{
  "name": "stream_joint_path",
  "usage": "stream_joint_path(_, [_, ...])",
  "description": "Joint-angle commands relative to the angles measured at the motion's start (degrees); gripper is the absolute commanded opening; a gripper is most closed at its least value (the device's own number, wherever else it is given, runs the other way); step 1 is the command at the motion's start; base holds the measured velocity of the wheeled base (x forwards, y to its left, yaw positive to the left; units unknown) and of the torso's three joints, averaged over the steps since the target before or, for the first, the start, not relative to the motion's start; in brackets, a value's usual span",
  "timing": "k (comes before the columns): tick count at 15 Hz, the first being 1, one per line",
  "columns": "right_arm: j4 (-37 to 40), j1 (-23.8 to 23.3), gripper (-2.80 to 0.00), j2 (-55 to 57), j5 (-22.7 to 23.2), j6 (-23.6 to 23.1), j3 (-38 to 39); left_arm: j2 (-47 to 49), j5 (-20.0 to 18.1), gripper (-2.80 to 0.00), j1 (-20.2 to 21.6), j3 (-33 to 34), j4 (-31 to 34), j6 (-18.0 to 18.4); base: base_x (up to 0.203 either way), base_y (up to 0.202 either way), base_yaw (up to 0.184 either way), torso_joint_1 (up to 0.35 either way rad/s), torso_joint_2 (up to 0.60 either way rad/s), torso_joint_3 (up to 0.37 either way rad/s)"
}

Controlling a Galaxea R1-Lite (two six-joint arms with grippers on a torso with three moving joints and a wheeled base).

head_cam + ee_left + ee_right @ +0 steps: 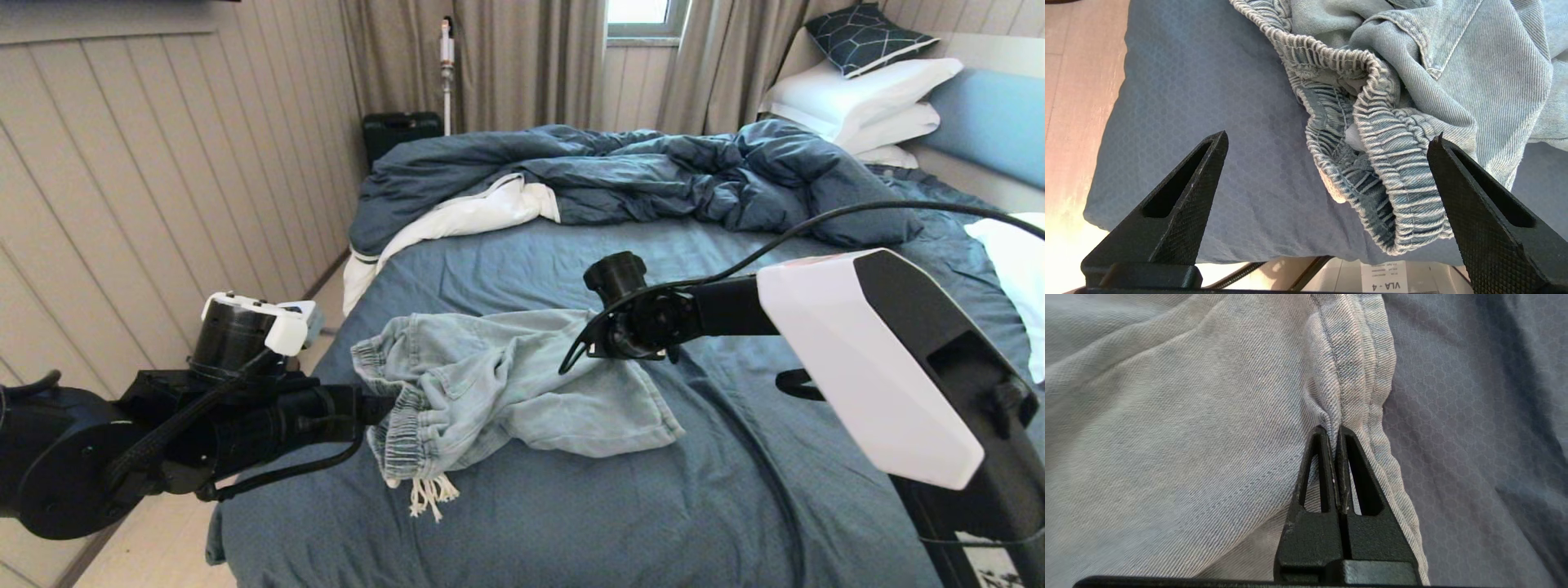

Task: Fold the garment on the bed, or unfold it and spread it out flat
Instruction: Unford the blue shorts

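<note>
You are looking at a home bedroom: a large bed [735,506] with a slate-blue sheet, a rumpled dark duvet [653,175], stacked white pillows [865,102], a padded headboard [992,122], long curtains [522,61] beside a window [641,16], and what may be a suitcase [400,131].

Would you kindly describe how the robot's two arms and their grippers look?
Both arms are matte black. The right arm carries a white angular shell and a loose black cable; the left arm bears a white-capped black cylinder and thin cables. The left gripper and right gripper have black, textured, triangular hollow fingers.
</note>
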Motion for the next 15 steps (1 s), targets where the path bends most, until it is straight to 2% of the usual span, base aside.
stream_joint_path(1, [0.1,0.4,-2.80,-3.5,-0.3,0.2,1.2,0.0,0.1,0.00,-0.1,0.0,-0.1,-0.1,0.000,0.000,0.000,0.000,0.00,0.000])
stream_joint_path(5, [0.0,2.4,-2.80,-12.4,-0.6,0.2,7.1,-1.0,0.1,0.00,-0.3,0.8,-0.1,-0.7,0.000,0.000,0.000,0.000,0.00,0.000])
stream_joint_path(8, [-0.1,3.0,-2.80,-18.1,-0.6,0.8,16.2,-2.9,0.2,0.00,-0.4,1.9,0.0,-0.9,0.000,0.000,0.000,0.000,0.00,0.000])
stream_joint_path(11, [-3.4,4.3,-2.80,-24.6,-0.4,1.9,30.1,-4.7,0.2,0.00,-0.7,3.2,0.0,-1.0,0.000,0.000,0.000,0.000,0.00,0.000])
stream_joint_path(15, [-17.0,7.9,-2.80,-33.0,-0.6,2.3,53.5,-7.9,0.4,0.00,-0.9,4.0,0.6,-1.3,0.000,0.000,0.000,0.000,0.00,0.000])
